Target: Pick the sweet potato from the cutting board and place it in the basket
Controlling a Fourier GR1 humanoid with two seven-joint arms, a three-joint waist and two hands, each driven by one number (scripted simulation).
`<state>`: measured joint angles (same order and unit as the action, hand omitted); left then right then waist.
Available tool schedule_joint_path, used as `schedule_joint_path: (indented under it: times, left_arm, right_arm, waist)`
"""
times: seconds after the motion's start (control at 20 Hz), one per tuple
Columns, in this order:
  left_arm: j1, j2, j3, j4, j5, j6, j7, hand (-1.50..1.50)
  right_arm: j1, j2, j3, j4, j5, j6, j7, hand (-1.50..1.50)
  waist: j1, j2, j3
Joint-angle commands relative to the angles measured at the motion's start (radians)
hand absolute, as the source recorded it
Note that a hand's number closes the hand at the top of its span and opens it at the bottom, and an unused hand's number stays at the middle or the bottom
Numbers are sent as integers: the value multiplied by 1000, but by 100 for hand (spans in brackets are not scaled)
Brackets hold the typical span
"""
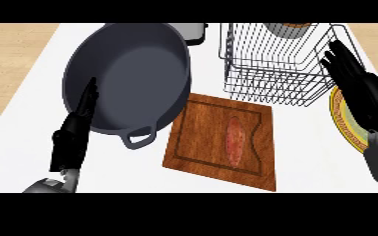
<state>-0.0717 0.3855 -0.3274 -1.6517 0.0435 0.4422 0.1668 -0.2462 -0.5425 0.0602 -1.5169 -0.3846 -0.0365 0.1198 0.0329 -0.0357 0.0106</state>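
A reddish-brown sweet potato (236,141) lies lengthwise on the wooden cutting board (199,145) at the centre front of the counter. The wire basket (277,65) stands just behind the board, toward the right. My right hand (354,82) is open at the right edge, fingers straight and pointing away, beside the basket's right side and above and to the right of the sweet potato. At the lower left my left hand (74,130) rests open, fingers up, over the rim of a pot. Neither hand touches the sweet potato.
A large dark grey pot (129,75) with a loop handle fills the left half, its handle close to the board's left edge. A yellow-rimmed plate (345,122) lies partly under my right hand. A grey lidded item sits behind the pot, another behind the basket.
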Motion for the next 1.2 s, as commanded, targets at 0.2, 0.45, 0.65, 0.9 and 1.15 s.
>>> schedule_joint_path:
  times: [0.2,0.45,0.65,0.9,1.15]
  left_arm:
    - [104,-32,4,99,135,-84,89,0]
    - [197,7,0,70,185,-136,153,0]
    - [238,21,32,89,211,-164,139,0]
    - [237,27,68,117,231,-173,136,0]
    - [232,38,94,129,254,-199,132,0]
  right_arm:
    - [-167,241,90,-29,-131,96,-106,150]
    - [-168,366,369,-96,8,165,-177,150]
    - [-196,422,506,-91,271,-47,-109,-150]
    - [-325,232,542,-79,562,-108,107,-150]
    - [-496,60,491,-163,613,59,375,-150]
  waist:
    - [30,63,-9]
    - [31,55,-13]
    - [-19,33,-15]
    - [-46,18,-18]
    - [-61,21,-16]
